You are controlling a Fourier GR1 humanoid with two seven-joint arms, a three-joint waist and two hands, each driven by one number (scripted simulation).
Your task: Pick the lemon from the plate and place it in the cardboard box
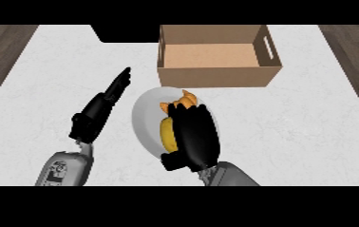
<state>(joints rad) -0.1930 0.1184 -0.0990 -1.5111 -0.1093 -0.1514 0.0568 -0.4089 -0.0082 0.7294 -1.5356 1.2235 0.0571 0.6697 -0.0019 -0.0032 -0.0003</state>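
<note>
The counter point(294, 126) is white with faint grey marks, and it carries everything here. Dark wood shows past its left and right edges.

The cardboard box point(219, 76) is the biggest thing on it. It sits near the far edge, about in the middle. The box is open on top, and I can see its brown floor with nothing lying on it. There is a slot cut in its right wall.

Just in front of the box, nearer to me, is the white plate point(145, 119). Its far rim comes close to the box's front wall.

My right hand point(193, 138) is over the plate and covers most of its right side. My fingers point toward the box and bend down over the food. I cannot tell if they have hold of anything.

My left hand point(105, 107) is over the bare counter to the left of the plate. Its fingers are straight and it holds nothing.

The lemon point(167, 135) is on the plate. It is yellow, and it peeks out along the left side of my right hand, touching it.

Something small and orange point(184, 99) pokes out past my right fingertips, at the plate's far rim.
</note>
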